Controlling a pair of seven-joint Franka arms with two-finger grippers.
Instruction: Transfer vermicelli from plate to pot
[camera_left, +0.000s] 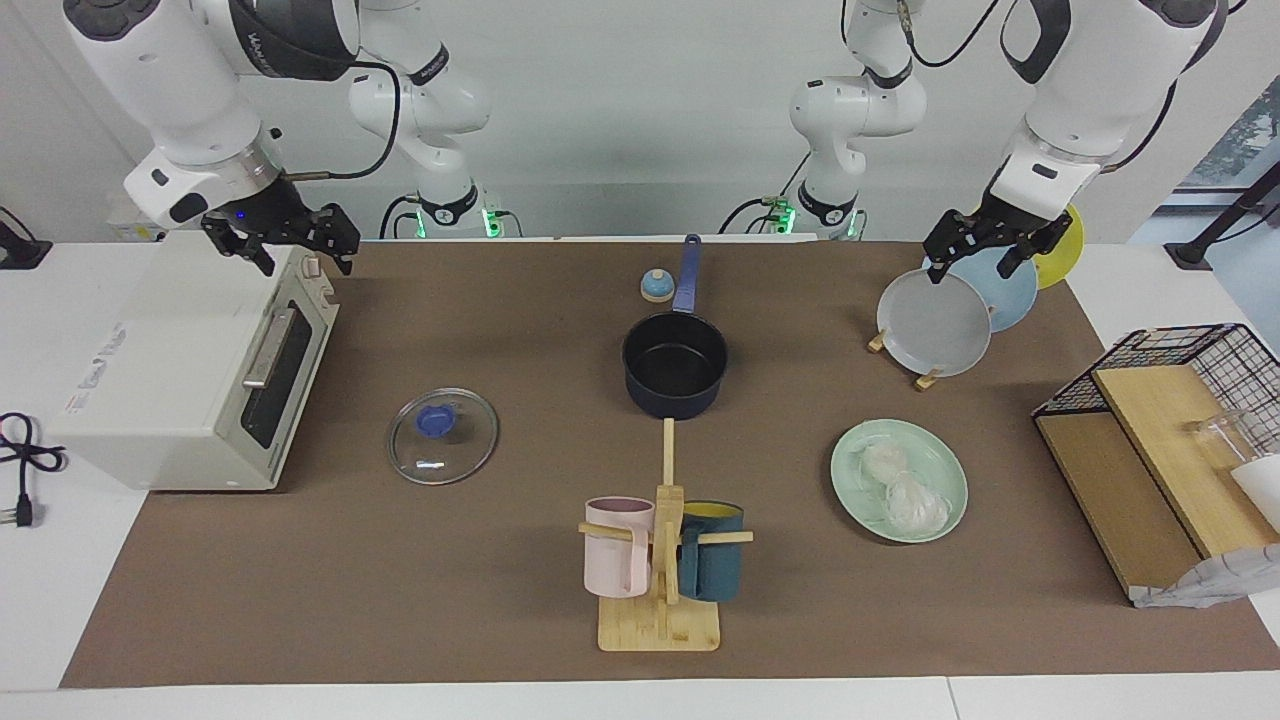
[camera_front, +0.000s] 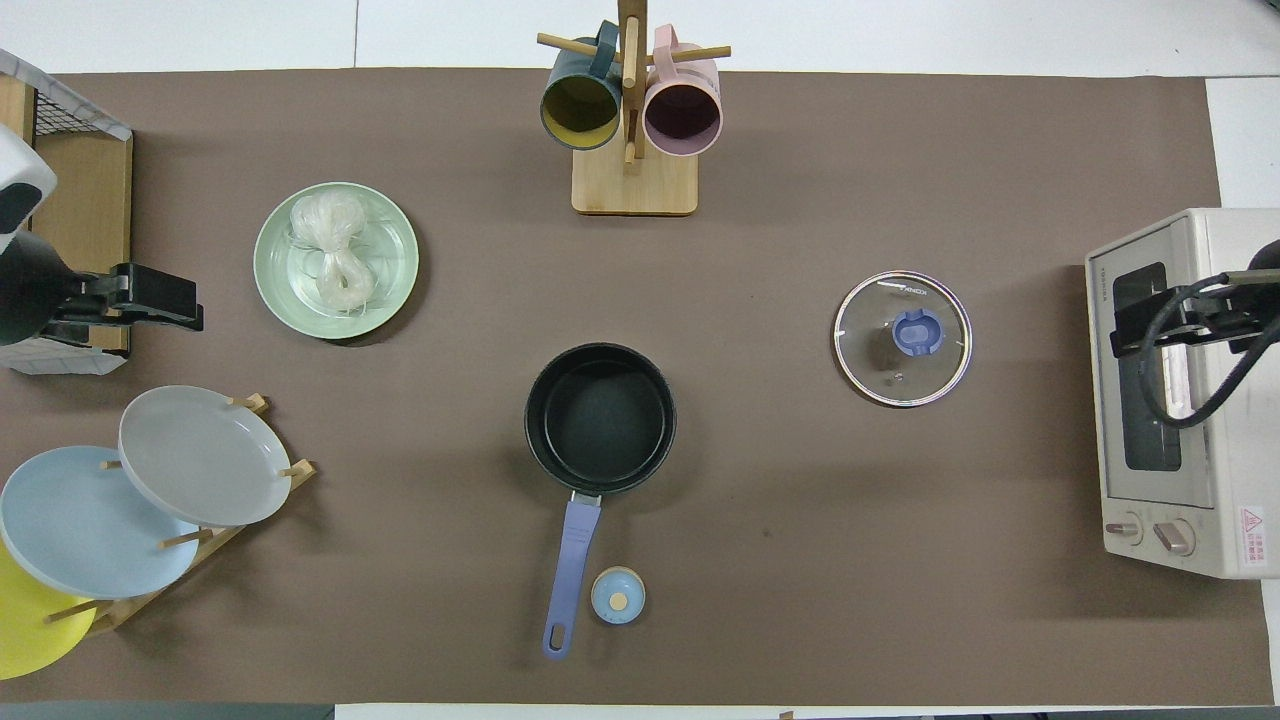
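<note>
Here we found both arms raised and waiting, neither touching anything. The left gripper (camera_left: 985, 250) hung in the air near the wooden rack (camera_left: 925, 378) of grey, blue and yellow plates at the left arm's end of the counter (camera_left: 800, 620), its fingers spread apart and holding nothing. The right gripper (camera_left: 290, 240) hovered over the top of the white toaster oven (camera_left: 190, 380) at the right arm's end, its fingers likewise parted and empty. The vermicelli (camera_left: 903, 487) lay as two whitish nests, touching one another, on the mint-green plate (camera_left: 850, 490), which sat flat on the counter, farther from the robots than the plate rack and toward the left arm's end. The pot (camera_left: 675, 365) stood upright near the middle of the counter, well apart from the plate and nearer to the robots than it; its inside looked dark and bare (nothing whitish showed in it), and its long blue handle (camera_left: 688, 272) pointed toward the robots. Just beside that handle sat a small round blue object (camera_left: 656, 286) with a pale top. The glass lid (camera_left: 442, 436) with its blue knob lay flat between the pot and the oven. The wooden mug stand (camera_left: 660, 600), bearing a pink mug (camera_left: 617, 545) and a dark teal mug (camera_left: 712, 565), stood farther from the robots than the pot.
</note>
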